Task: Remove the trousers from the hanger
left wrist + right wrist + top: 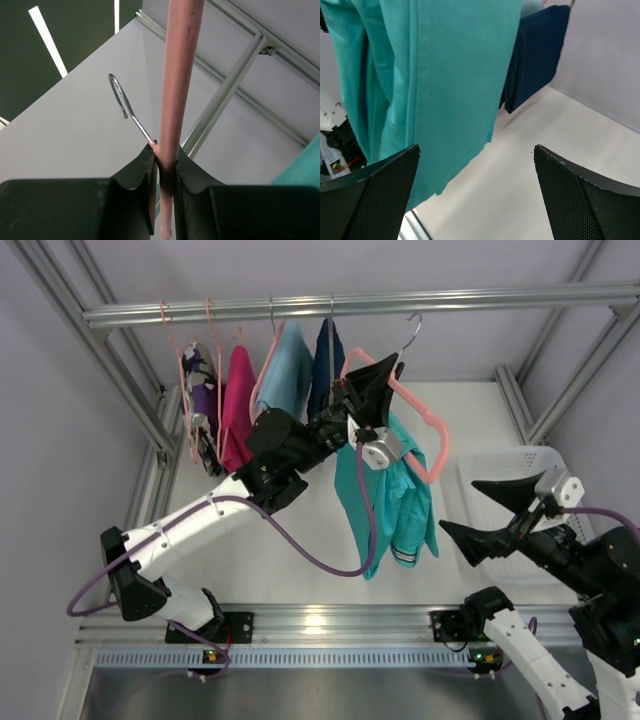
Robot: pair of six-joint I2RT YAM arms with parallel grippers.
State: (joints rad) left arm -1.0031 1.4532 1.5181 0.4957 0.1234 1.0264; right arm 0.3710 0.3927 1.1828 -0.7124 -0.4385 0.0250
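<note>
Teal trousers [385,495]: slung over hanger, hanging in folds above table [300,570], in front of rail; bar underneath hidden behind left gripper; loose lower edge on right arm's side, so free for taking.
hanger [436,440]: salmon-pink plastic, tilted, held up in air by left arm, not parked on rail.
hook [122,97]: silver wire, catching nothing in left wrist view; judged clear of rail [400,302], so whole load on the grip.
left gripper [165,157]: jaws pressed together on pink bar just under hook; gripped at neck probably for steadying against a pull.
right gripper [476,150]: jaws spread wide, nothing between; pointed at trousers' lower part, near but apart; reads as lined up for a grab.
step: approach before pull, judged; trousers not yet off.
next: likely closing on fabric edge, then drawing down and sideways off the bar, left holding firm as anchor.
risk: thin pinch slipping off soft cloth; hanger twisting in the grip; fabric snagging on hanger's end.
navy garment [537,50]: just behind trousers in right wrist view, on rail; easy to grab by mistake.
basket [510,465]: white, under right arm; possible drop spot, unconfirmed.
</note>
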